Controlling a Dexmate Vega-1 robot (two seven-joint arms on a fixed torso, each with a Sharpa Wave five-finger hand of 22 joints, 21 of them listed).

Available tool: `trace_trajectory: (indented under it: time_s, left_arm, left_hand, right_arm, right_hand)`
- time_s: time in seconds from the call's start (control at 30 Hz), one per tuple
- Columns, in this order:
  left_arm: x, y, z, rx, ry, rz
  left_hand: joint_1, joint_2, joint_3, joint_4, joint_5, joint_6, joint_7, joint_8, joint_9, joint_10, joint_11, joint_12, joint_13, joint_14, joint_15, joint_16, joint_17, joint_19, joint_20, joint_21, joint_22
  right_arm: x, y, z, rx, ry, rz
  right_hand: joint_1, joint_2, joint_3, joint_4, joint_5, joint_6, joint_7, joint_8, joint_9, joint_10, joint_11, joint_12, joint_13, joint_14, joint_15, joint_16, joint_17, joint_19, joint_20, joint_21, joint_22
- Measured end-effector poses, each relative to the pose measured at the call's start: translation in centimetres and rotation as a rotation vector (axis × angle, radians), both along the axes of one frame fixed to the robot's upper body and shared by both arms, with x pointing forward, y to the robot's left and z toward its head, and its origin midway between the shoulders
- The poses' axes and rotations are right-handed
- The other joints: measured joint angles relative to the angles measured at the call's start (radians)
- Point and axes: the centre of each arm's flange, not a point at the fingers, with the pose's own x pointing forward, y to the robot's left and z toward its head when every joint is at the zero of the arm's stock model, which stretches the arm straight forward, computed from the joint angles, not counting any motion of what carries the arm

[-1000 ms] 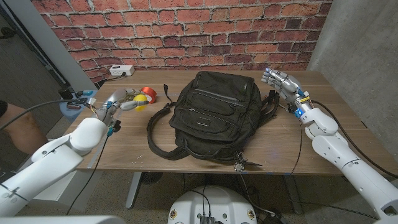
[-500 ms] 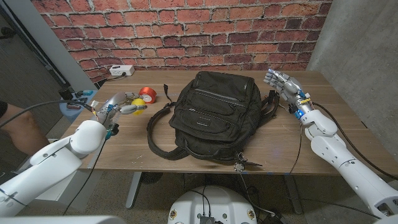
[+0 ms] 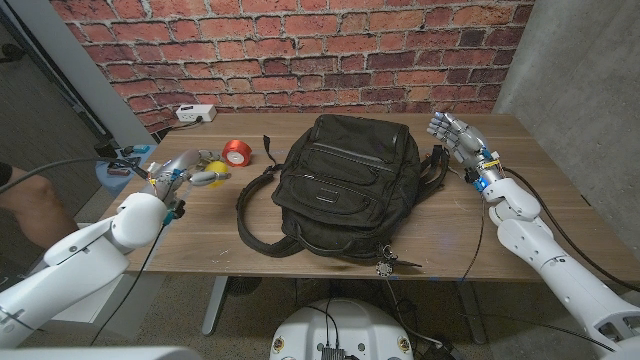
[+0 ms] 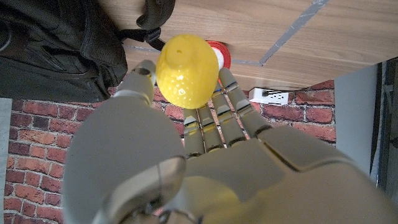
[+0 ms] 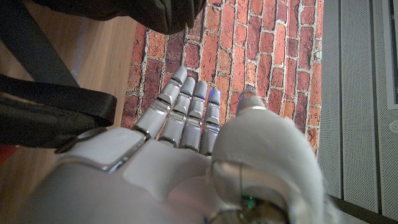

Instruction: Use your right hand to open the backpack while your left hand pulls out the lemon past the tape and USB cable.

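Note:
The black backpack (image 3: 345, 185) lies flat in the middle of the table, closed as far as I can see. My left hand (image 3: 180, 172) is over the table's left part and holds the yellow lemon (image 3: 210, 168) between thumb and fingers, well left of the backpack. In the left wrist view the lemon (image 4: 186, 70) sits at the fingertips of my left hand (image 4: 186, 162). The red tape roll (image 3: 235, 151) lies on the table beyond the lemon, also the red tape roll (image 4: 220, 53). My right hand (image 3: 455, 135) hovers open past the backpack's right side, fingers apart, holding nothing.
A white power strip (image 3: 195, 113) sits at the back left by the brick wall. Backpack straps (image 3: 250, 215) loop out to the front left, and another strap (image 5: 56, 99) lies near my right hand. A small zipper tag (image 3: 386, 266) hangs at the front edge. A person's leg (image 3: 30, 195) is at far left.
My left hand has drawn the lemon leftward and nearer to me, away from the tape roll, which now stands uncovered. My right hand has drifted slightly right and down.

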Motion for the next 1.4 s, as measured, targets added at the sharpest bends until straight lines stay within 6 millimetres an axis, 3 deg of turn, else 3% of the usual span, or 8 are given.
trace_trajectory:
  time_s: [0.3, 0.5, 0.83, 1.4]
  left_arm:
    - [0.9, 0.8, -0.4, 0.02, 0.021, 0.026]
    - [1.6, 1.2, -0.6, 0.036, 0.038, 0.043]
    - [2.3, 1.5, -0.7, 0.073, 0.061, 0.065]
    - [3.4, 1.3, -0.7, 0.162, 0.091, 0.11]
  left_hand:
    - [0.0, 0.0, 0.0, 0.0, 0.0, 0.0, 0.0, 0.0, -0.001, 0.003, -0.003, -0.004, 0.006, 0.0, 0.0, 0.0, -0.001, 0.0, 0.0, 0.0, 0.0]
    - [0.003, 0.001, 0.004, -0.004, 0.0, 0.0, 0.0, 0.0, -0.001, 0.003, -0.003, 0.0, 0.018, 0.0, 0.0, 0.0, 0.001, 0.0, 0.0, 0.0, 0.0]
    - [0.004, 0.001, 0.007, -0.001, 0.0, -0.004, -0.004, 0.0, 0.0, 0.003, -0.003, 0.0, 0.019, 0.0, 0.0, 0.0, 0.003, -0.005, -0.005, 0.008, 0.0]
    - [-0.003, 0.009, 0.009, 0.0, 0.0, -0.004, -0.004, 0.0, 0.0, 0.001, -0.012, -0.001, 0.019, -0.006, -0.005, -0.015, -0.001, -0.011, -0.011, 0.008, -0.005]
  right_arm:
    - [0.6, -0.4, -0.3, 0.035, -0.011, -0.011]
    - [1.2, -0.8, -0.4, 0.053, -0.01, -0.024]
    - [2.3, -1.3, -0.6, 0.061, -0.001, -0.047]
    - [3.9, -1.6, -1.5, 0.069, 0.036, -0.054]
  right_hand:
    - [-0.053, 0.018, 0.004, 0.04, 0.0, -0.013, -0.012, 0.0, -0.005, -0.015, -0.004, -0.014, -0.004, -0.022, 0.003, -0.006, -0.005, -0.018, 0.003, -0.015, 0.0]
    - [-0.075, 0.02, 0.011, 0.055, 0.0, -0.019, -0.019, 0.0, -0.005, -0.02, -0.009, -0.017, -0.009, -0.037, 0.001, -0.009, -0.005, -0.037, 0.002, -0.023, -0.002]
    - [-0.109, 0.027, 0.047, 0.091, 0.0, -0.05, -0.04, -0.008, -0.009, -0.058, -0.022, -0.04, -0.017, -0.082, 0.004, -0.017, -0.014, -0.075, 0.007, -0.035, 0.0]
    - [-0.126, 0.018, 0.074, 0.104, 0.0, -0.064, -0.043, -0.008, -0.009, -0.082, -0.025, -0.043, -0.023, -0.098, 0.009, -0.017, -0.028, -0.084, 0.009, -0.041, 0.0]
